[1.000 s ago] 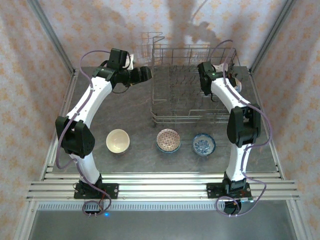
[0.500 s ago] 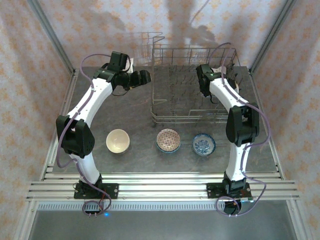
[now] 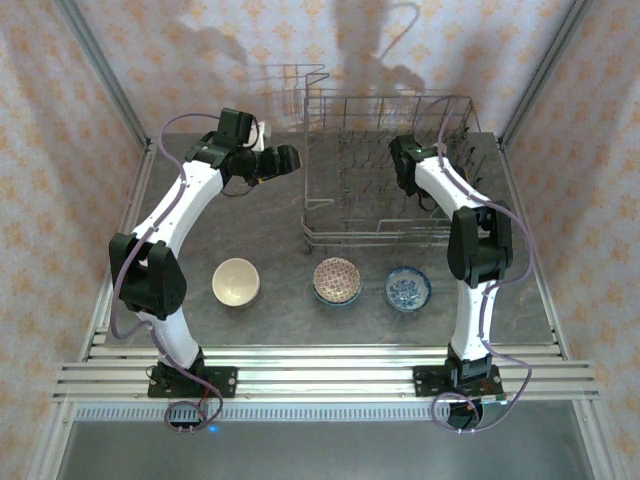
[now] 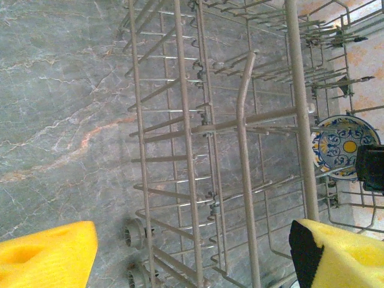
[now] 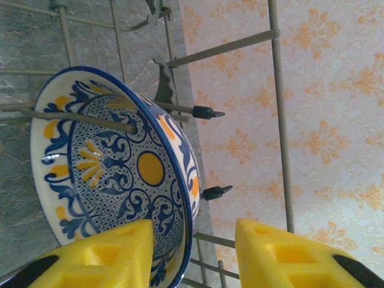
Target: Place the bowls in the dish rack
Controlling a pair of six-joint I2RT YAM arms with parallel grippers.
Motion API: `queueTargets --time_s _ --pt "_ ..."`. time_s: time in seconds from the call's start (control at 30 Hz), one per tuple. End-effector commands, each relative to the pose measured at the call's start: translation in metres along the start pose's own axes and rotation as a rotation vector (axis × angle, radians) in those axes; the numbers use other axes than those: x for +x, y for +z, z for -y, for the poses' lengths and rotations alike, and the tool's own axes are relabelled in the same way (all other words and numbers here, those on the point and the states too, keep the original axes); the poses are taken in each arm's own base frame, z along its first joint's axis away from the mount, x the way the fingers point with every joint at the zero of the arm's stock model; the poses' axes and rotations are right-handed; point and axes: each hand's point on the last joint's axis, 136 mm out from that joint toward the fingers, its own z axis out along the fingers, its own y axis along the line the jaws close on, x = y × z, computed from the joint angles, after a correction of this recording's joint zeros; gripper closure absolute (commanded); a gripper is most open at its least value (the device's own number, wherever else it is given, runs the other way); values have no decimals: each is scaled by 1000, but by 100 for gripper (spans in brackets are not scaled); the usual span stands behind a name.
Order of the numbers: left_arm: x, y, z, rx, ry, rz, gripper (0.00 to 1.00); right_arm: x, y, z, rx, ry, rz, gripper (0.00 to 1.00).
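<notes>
The dish rack [image 3: 385, 175] stands at the back of the table. In the right wrist view a blue-white bowl with an orange centre [image 5: 114, 174] leans on edge among the rack's tines. My right gripper [image 5: 192, 246] is open around its rim, the right finger clear of it. The left wrist view also catches this bowl [image 4: 337, 147] at the rack's far end. On the table in front lie a cream bowl [image 3: 236, 281], a brown-red patterned bowl [image 3: 337, 280] and a blue-patterned bowl [image 3: 408, 288]. My left gripper [image 3: 288, 158] hovers open and empty beside the rack's left side [image 4: 243, 120].
The rack's raised wire handle [image 3: 305, 95] rises at its back left corner. Patterned walls close in the table on three sides. Bare grey marbled tabletop [image 3: 260, 225] lies between the rack and the row of bowls.
My right gripper has opened off the blue-white bowl, leaving it in the rack, and its arm has shifted slightly left. The left arm has hardly moved.
</notes>
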Motion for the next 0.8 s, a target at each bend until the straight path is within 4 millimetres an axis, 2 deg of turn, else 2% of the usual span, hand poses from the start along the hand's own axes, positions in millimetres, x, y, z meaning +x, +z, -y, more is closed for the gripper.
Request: queueTargets --time_s 0.0,0.17,0.4,0.6,0.77 --pt "-5 -14 10 43 27 30 16 1 -2 -3 -36 24 -23 57" --pt "0 -13 10 55 19 22 16 0 -12 6 -69 66 -30 42" --pt "9 -15 9 58 1 0 16 -1 -53 28 -275 209 18 23" --pt "12 -34 13 52 -6 52 16 2 -82 46 -395 303 79 19" --pt "27 -57 32 22 41 56 16 8 -101 54 -489 350 115 19"
